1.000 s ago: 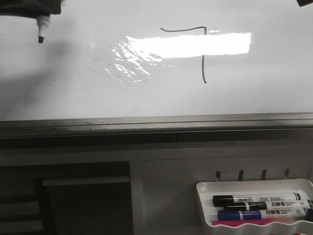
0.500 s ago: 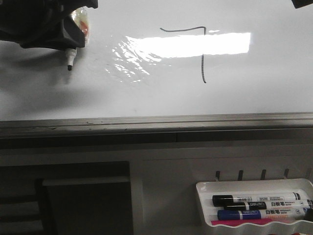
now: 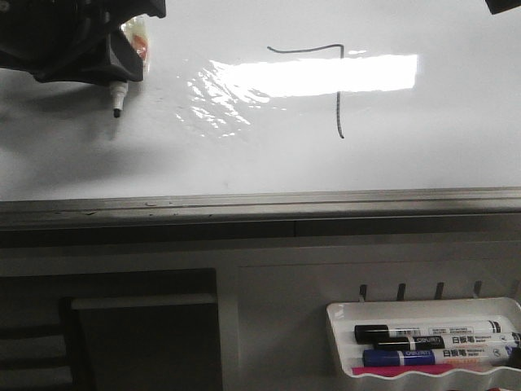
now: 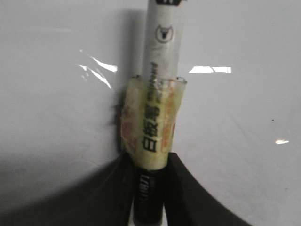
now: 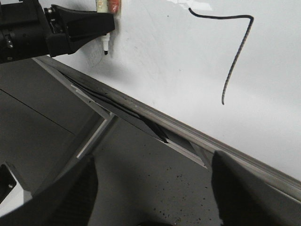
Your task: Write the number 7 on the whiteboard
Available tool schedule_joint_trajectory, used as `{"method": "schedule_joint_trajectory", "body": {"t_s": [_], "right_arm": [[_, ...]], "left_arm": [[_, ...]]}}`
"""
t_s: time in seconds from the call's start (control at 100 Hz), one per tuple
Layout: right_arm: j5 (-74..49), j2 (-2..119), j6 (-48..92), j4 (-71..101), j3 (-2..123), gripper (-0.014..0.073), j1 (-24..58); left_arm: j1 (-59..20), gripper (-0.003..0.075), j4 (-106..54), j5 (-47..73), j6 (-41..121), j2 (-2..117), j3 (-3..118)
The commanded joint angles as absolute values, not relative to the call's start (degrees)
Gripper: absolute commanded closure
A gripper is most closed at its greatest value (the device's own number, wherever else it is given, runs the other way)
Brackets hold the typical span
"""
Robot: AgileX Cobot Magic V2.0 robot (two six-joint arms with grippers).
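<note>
Tray (image 3: 338, 342): three markers (image 3: 431, 336), maybe pink eraser (image 3: 407, 371).

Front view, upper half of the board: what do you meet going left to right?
Left gripper holding the marker → crinkled glare patch → number 7 → dark corner of the right arm.

The right gripper (image 3: 505, 5) is cut off at the front view's top corner. The marker's (image 4: 157, 94) tip is cropped away in the left wrist view. The tray (image 3: 338, 342) markers' small print cannot be read.
</note>
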State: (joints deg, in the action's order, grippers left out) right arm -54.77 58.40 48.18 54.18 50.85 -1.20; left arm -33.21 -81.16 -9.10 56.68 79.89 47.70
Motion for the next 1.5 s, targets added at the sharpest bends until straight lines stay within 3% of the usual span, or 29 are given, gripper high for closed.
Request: {"method": "schedule_joint_trajectory", "body": {"t_s": [0.0, 0.09, 0.16, 0.52, 0.62, 0.69, 0.76, 0.82, 0.91, 1.11, 1.49], "right_arm": [[-54.4, 57.5, 48.4, 57.5, 52.3, 0.0137, -1.6], [-54.7, 57.5, 48.4, 57.5, 52.3, 0.0137, -1.6], [-54.7, 57.5, 48.4, 57.5, 52.3, 0.0137, -1.6], [-52.2, 55.0, 48.4, 58.3, 52.3, 0.0138, -1.6], [-48.2, 52.7, 48.4, 60.3, 51.9, 0.0214, -1.6], [-44.9, 51.0, 48.9, 61.9, 50.8, 0.0322, -1.6], [-41.5, 48.2, 51.7, 64.6, 48.4, 0.0493, -1.6], [-37.9, 45.1, 55.0, 66.8, 45.3, 0.0657, -1.6], [-31.7, 39.9, 58.0, 68.4, 40.2, 0.0656, -1.6], [-23.4, 26.7, 65.2, 68.8, 28.3, 0.0657, -1.6], [-20.1, 8.2, 65.4, 70.7, 14.4, 0.0657, -1.6]], "left_arm": [[-33.0, 0.0418, -80.4, -10.9, 56.3, 78.7, 49.5], [-33.0, 0.0255, -80.4, -10.9, 56.3, 77.9, 49.5], [-33.0, 0.0198, -80.0, -10.9, 56.3, 76.6, 49.5], [-33.0, 0.0195, -77.8, -6.6, 67.7, 60.5, 48.9], [-33.0, 0.0201, -77.8, -5.7, 68.9, 55.7, 47.3], [-33.0, 0.0251, -77.5, -5.0, 68.9, 52.6, 45.4], [-33.0, 0.0358, -76.4, -3.8, 68.9, 49.8, 42.7], [-33.0, 0.0504, -75.6, -3.5, 68.9, 47.6, 39.7], [-33.0, 0.0745, -74.2, -2.4, 68.9, 43.7, 35.5], [-33.0, 0.0741, -72.5, -2.3, 69.0, 33.7, 26.4], [-33.0, 0.0741, -73.0, -2.8, 69.0, 14.3, 16.3]]}}
